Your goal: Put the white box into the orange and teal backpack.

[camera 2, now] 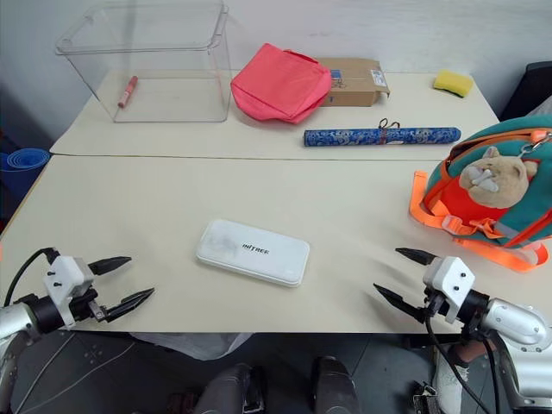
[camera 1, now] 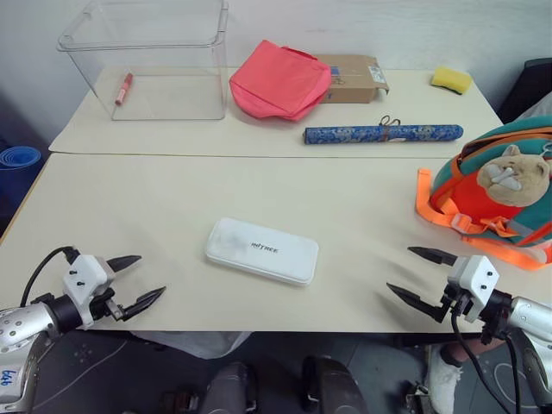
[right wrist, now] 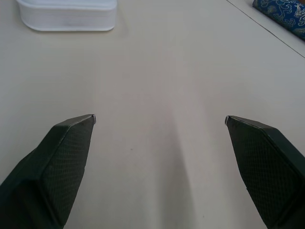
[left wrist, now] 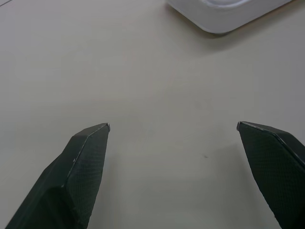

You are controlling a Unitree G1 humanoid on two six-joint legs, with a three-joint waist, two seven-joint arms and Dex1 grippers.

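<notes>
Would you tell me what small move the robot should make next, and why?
Probably bring the left gripper forward and inward toward the white box. Both grippers are open and empty near the table's front edge; the box lies flat between them, untouched, a little nearer the left one. The right gripper sits close to the orange and teal backpack.

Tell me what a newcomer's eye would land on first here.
First the white box, lying flat and alone mid-table between the left gripper and the right gripper, both open and apart from it. Next the orange and teal backpack with its plush animal head, at the table's right edge. Behind, the pink-red fabric bag sits beside a clear plastic bin.
</notes>
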